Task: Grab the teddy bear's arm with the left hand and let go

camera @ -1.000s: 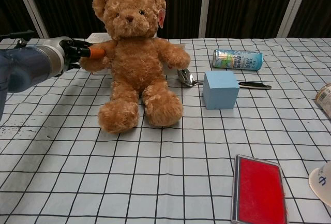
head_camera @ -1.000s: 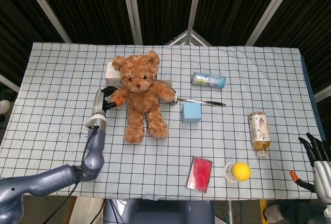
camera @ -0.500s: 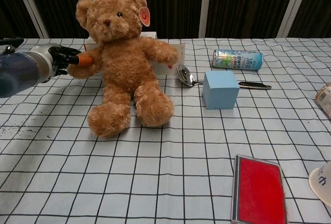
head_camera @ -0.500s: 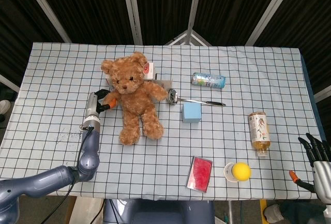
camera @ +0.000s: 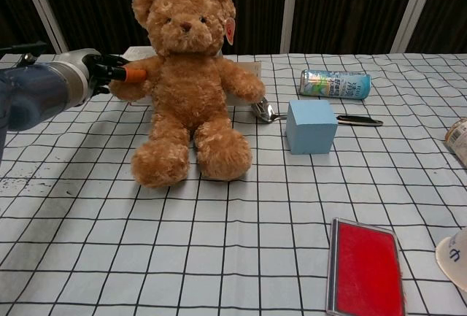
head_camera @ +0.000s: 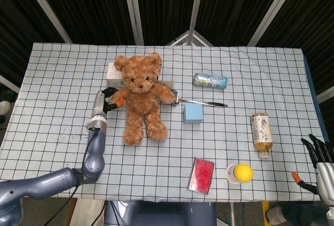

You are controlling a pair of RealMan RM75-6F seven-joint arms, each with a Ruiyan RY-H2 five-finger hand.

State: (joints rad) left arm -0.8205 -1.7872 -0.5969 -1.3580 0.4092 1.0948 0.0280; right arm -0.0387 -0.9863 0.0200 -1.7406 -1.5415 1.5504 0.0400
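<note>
Left hand (camera: pixel 109 75), at left of frame, grips the seated brown plush teddy bear (camera: pixel 188 86) by its arm; right hand (head_camera: pixel 319 159), lower right, holds nothing, fingers apart.

The bear (camera: pixel 188 90) is shaggy brown plush, the cloth (head_camera: pixel 62 80) over the bench matt checked fabric, the can (camera: pixel 335 83) shiny printed metal, the cube (camera: pixel 311 127) matt and smooth, the red case (camera: pixel 364 266) satin with a glossy rim, the left arm (camera: pixel 40 97) smooth grey plastic.
</note>
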